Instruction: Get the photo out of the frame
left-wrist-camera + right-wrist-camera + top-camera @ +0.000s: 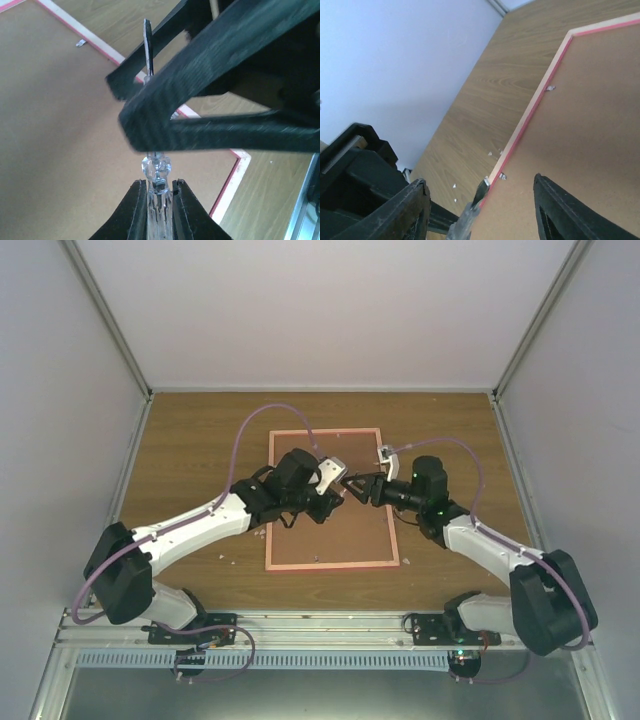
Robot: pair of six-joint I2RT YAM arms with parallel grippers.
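Observation:
The frame (330, 540) lies face down on the table, its brown back board (60, 125) up inside a pink rim (555, 65). The photo is hidden under the board. My left gripper (159, 187) is shut on the clear handle of a screwdriver (156, 170), above the middle of the board. The blade (481, 190) points toward my right gripper. My right gripper (479, 181) faces the left one (335, 488) and is open. Its black fingers (210, 125) straddle the screwdriver's shaft without touching it.
Small metal tabs (550, 88) sit along the inside of the rim. Pale chips (455, 186) lie on the wooden table (200, 440) beside the frame. White walls (320, 310) enclose the table on three sides.

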